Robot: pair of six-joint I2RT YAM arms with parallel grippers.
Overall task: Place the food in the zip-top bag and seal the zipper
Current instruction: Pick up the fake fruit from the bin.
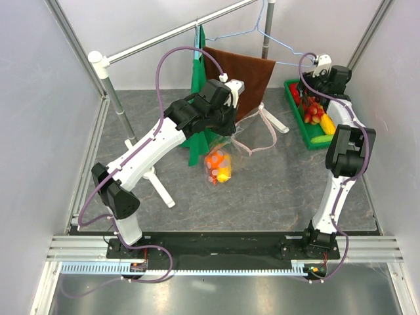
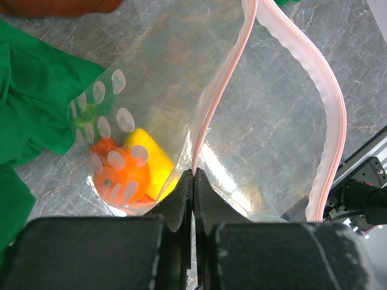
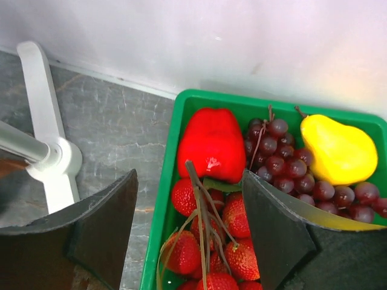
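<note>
The clear dotted zip-top bag (image 1: pixel 220 165) hangs over the table's middle with an orange fruit (image 2: pixel 121 179) and a yellow piece (image 2: pixel 152 158) inside. My left gripper (image 2: pixel 194 173) is shut on the bag's top edge at the pink zipper (image 2: pixel 222 90); the mouth gapes open to the far strip (image 2: pixel 331 115). My right gripper (image 3: pixel 188 181) is open and empty above the green tray (image 3: pixel 162 205), over a bunch of strawberries (image 3: pixel 208 241). A red pepper (image 3: pixel 211 145), purple grapes (image 3: pixel 284 164) and a yellow pear (image 3: pixel 338 151) lie in the tray (image 1: pixel 293 105).
A green cloth (image 1: pixel 195 131) and a brown towel (image 1: pixel 239 75) hang from a rail behind the bag. The rack's white feet (image 1: pixel 159 185) stand left of the bag, and one foot (image 3: pixel 47 121) lies beside the tray. A wire hanger (image 1: pixel 262 31) hangs at the back.
</note>
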